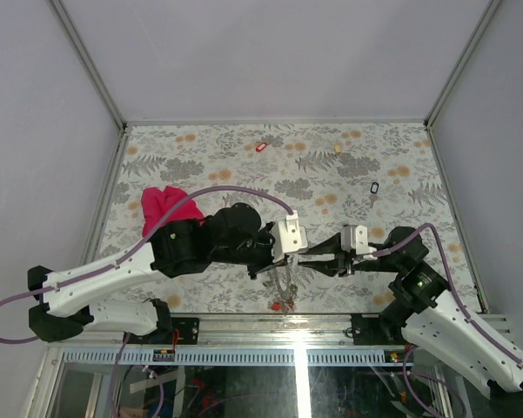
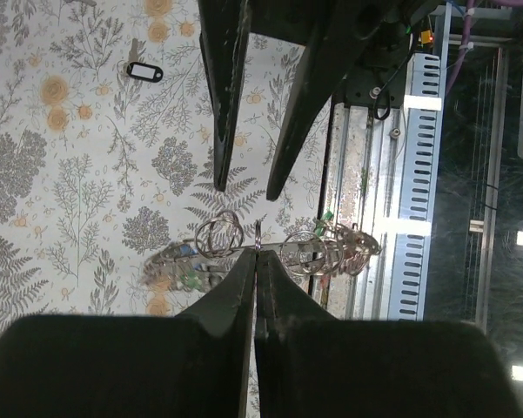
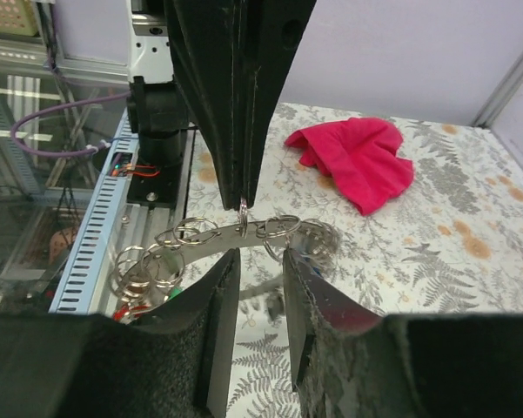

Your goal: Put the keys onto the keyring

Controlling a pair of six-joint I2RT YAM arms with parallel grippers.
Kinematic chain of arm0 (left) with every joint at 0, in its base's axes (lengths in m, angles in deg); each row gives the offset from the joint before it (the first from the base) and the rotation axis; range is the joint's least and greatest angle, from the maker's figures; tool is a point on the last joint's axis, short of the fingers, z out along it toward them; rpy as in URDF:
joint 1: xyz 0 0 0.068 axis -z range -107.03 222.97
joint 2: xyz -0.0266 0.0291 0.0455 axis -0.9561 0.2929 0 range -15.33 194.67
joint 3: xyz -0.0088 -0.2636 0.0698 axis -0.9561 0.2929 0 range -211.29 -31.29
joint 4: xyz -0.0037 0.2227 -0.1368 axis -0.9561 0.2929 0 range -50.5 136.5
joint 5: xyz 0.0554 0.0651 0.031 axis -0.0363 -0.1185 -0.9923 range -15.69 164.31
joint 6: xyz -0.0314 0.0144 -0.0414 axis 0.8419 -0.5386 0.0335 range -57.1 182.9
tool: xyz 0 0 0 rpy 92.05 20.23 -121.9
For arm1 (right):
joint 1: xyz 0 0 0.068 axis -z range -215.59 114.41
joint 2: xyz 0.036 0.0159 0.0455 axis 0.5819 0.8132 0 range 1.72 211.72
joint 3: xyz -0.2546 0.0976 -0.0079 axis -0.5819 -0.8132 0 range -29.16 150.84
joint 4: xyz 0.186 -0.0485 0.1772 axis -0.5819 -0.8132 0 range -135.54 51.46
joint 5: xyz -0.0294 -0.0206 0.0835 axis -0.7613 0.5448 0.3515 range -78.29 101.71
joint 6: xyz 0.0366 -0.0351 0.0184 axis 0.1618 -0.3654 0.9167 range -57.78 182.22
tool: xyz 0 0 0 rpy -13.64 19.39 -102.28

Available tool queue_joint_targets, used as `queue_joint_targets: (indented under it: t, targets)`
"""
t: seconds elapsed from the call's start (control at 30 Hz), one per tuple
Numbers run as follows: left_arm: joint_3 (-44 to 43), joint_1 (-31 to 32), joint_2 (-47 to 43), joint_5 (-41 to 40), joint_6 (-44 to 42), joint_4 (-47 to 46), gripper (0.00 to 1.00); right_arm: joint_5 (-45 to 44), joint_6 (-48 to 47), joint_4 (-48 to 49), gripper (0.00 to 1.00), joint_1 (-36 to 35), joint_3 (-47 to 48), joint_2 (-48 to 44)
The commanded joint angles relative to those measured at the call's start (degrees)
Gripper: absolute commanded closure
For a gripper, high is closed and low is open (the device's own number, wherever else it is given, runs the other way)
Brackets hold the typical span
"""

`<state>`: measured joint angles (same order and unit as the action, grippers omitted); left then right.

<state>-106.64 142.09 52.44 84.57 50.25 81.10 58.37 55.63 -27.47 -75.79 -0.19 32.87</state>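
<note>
The keyring, a curved grey metal band strung with small split rings and keys, hangs in the air near the table's front edge. My left gripper is shut on one small ring at the top of it. My right gripper faces it from the other side, open, its fingertips just short of the band with nothing between them. In the left wrist view the right fingers come down from above the keyring. Loose keys lie far back on the table: red‑tagged, cream‑tagged, black‑tagged.
A magenta cloth lies bunched at the left beside the left arm, also in the right wrist view. The metal rail and cable tray run along the table's near edge just below the hanging ring. Walls enclose the floral table top.
</note>
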Motion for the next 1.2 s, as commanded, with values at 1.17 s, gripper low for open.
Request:
queue_joint_targets:
  t: [1.17]
  targets:
    - [-2.1, 1.9, 1.6, -2.0, -1.9, -5.7, 1.0, 7.1, 5.8, 8.6, 0.73, -0.3, 2.4, 5.6]
